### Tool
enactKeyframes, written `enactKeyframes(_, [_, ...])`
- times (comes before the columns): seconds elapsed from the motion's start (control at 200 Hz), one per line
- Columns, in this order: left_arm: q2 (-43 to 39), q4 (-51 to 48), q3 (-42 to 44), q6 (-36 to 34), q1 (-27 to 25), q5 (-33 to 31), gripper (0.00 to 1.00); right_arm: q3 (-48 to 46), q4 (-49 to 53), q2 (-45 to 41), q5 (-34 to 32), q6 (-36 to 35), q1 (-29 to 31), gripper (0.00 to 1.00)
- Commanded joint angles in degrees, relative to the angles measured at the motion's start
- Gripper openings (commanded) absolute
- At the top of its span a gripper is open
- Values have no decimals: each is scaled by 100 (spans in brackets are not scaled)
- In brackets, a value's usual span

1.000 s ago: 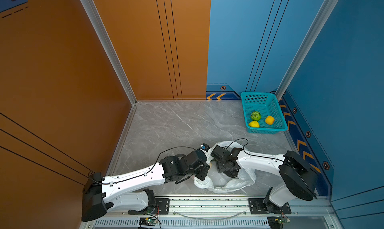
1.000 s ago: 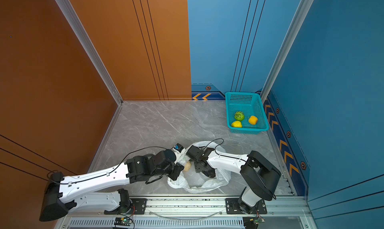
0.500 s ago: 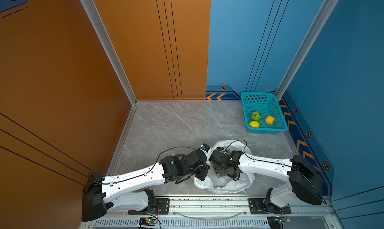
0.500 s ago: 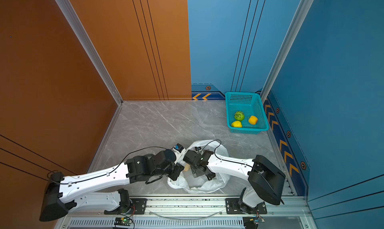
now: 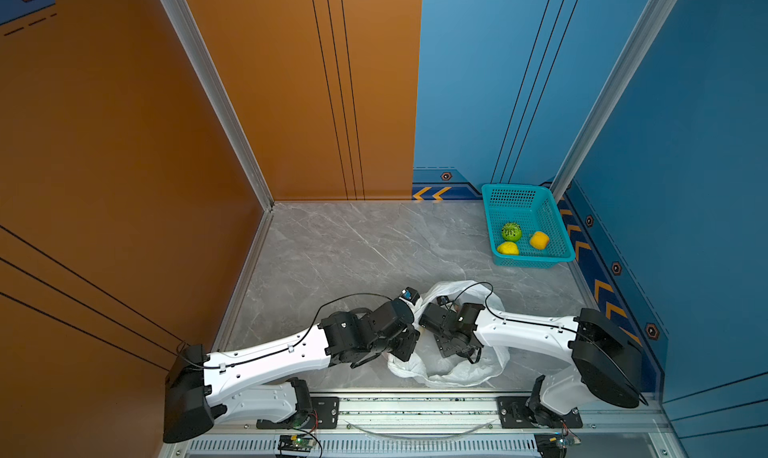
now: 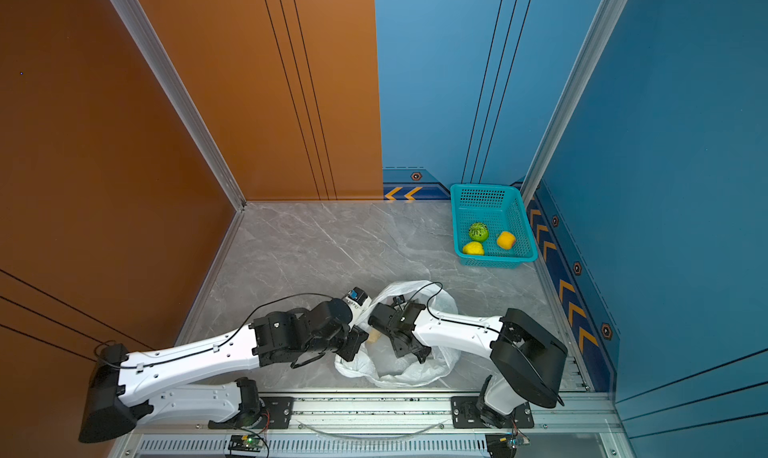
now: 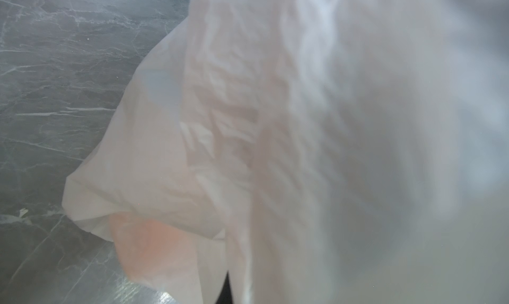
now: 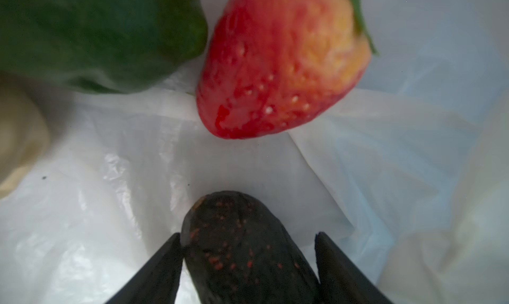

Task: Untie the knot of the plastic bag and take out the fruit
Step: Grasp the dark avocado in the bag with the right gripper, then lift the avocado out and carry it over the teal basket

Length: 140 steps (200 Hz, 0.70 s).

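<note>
A grey marbled bench (image 5: 374, 248) sits between orange and blue walls. Two white-and-black arms reach in low from the front rail and meet near the front middle. The left arm (image 5: 270, 358) stretches almost flat across the bench, wrist turned inward. The right arm (image 5: 528, 331) folds back from its raised shoulder, forearm level and wrist dipped downward. Between them lies the plastic bag (image 5: 457, 373), crumpled, its mouth gaping upward. A teal basket (image 5: 515, 196) stands well apart in the far right corner. The left tool (image 5: 405, 346) is pinched shut on the bag's left rim, and white film fills its wrist view. The right tool (image 8: 247, 234) is down inside the bag, its jaws wide astride a dark avocado (image 8: 242, 261). One finger (image 8: 165, 261) touches the avocado; the other stands just clear. Also in the bag are a green fruit (image 8: 96, 35), a red fruit (image 8: 281, 62) and a cream one (image 8: 19, 134). In the basket rest a striped green melon (image 5: 511, 231), an orange fruit (image 5: 539, 240) and a lemon (image 5: 508, 248).
</note>
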State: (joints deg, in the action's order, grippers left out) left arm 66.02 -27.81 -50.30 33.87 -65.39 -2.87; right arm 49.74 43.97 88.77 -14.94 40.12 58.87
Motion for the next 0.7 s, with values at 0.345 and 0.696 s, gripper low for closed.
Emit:
enactKeyframes(0.345, [-2, -75, -86, -31, -54, 20, 0, -4, 6, -373, 56, 7, 25, 35])
enactKeyframes(0.696, [-155, -8, -62, 85, 156, -135, 0, 515, 303, -1061, 592, -109, 260, 29])
